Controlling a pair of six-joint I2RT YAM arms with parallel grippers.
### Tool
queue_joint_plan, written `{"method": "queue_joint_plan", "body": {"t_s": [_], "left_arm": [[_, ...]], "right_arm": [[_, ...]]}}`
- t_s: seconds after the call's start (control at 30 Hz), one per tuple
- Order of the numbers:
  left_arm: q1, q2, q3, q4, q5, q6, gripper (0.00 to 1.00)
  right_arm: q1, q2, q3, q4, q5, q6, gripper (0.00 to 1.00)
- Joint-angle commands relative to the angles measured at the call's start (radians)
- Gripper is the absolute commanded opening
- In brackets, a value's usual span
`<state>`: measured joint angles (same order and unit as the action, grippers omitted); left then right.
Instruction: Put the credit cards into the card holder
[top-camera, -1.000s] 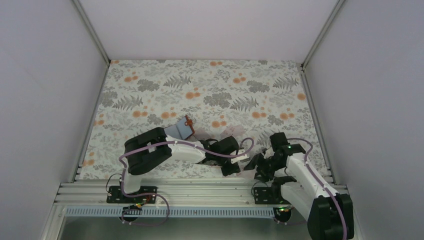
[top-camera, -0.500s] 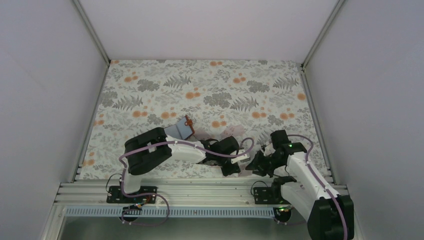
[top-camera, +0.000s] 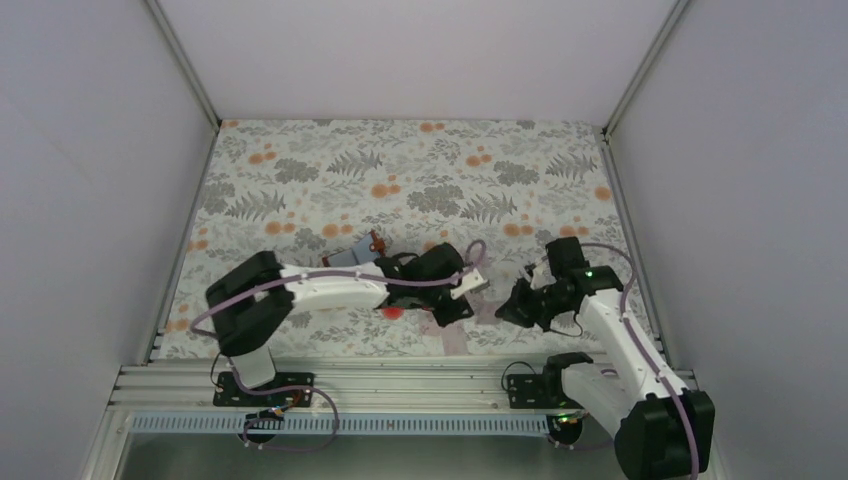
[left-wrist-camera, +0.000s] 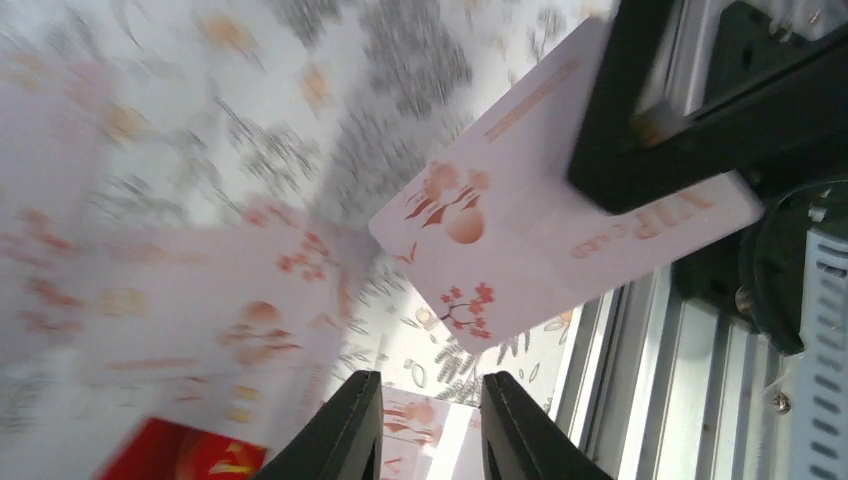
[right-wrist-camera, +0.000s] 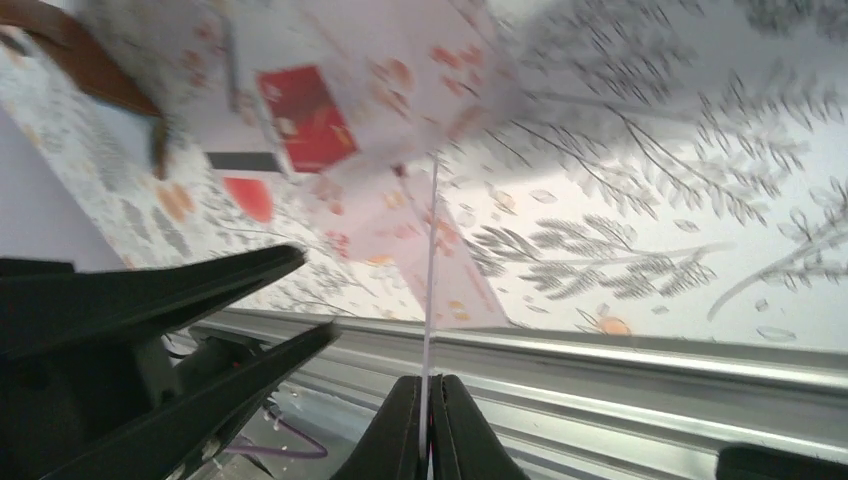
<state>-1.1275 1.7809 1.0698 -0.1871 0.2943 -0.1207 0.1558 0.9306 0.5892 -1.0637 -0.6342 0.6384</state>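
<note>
The table's (top-camera: 420, 170) far half lies open. Near the front the left arm (top-camera: 330, 285) slants across the middle, holder (top-camera: 346, 258) just behind it; loose cards (top-camera: 455, 337) and the card (left-wrist-camera: 520, 230) in the right gripper (right-wrist-camera: 430, 385) crowd the left gripper (left-wrist-camera: 430, 385)

The credit cards (left-wrist-camera: 200, 310) lying flat (pale ones) are motion-blurred.

The card holder (top-camera: 352, 258) lies on the table (top-camera: 420, 170), left of the spread credit cards (right-wrist-camera: 410, 55)

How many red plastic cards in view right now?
1. The red rectangular plastic card lies flat on the floral table cover, beside the pale pinkish cards. Another could be hidden beneath those cards or the arms.
</note>
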Motion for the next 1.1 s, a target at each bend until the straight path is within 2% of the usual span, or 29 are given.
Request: {"method": "queue_joint_plan", "body": {"t_s": [0.0, 0.3, 0.43, 0.57, 0.73, 0.87, 1.0, 1.07], "left_arm": [[0.033, -0.145, 0.063, -0.101, -0.071, 0.022, 0.33], [0.124, -0.370, 0.189, -0.279, -0.237, 0.091, 0.79], [0.193, -0.455, 0.238, -0.317, -0.249, 0.118, 0.82], [0.282, -0.527, 0.279, -0.368, -0.153, 0.128, 0.98], [0.378, -0.568, 0.343, -0.486, -0.071, 0.151, 1.00], [0.471, -0.597, 0.369, -0.534, 0.106, 0.143, 1.00], [0.562, -0.590, 0.400, -0.596, 0.345, 0.135, 1.00], [0.578, -0.598, 0.405, -0.610, 0.405, 0.128, 0.99]], "right_arm": [[0.006, 0.014, 0.121, 0.018, 0.006, -0.067, 0.04], [0.006, 0.091, 0.306, 0.218, -0.044, -0.189, 0.04], [0.007, 0.156, 0.407, 0.270, -0.046, -0.267, 0.04], [0.006, 0.219, 0.486, 0.359, -0.120, -0.335, 0.03], [0.016, 0.311, 0.538, 0.468, -0.271, -0.388, 0.03], [0.069, 0.376, 0.618, 0.499, -0.320, -0.437, 0.03], [0.160, 0.448, 0.697, 0.482, -0.344, -0.535, 0.03], [0.200, 0.474, 0.722, 0.483, -0.369, -0.563, 0.03]]}}
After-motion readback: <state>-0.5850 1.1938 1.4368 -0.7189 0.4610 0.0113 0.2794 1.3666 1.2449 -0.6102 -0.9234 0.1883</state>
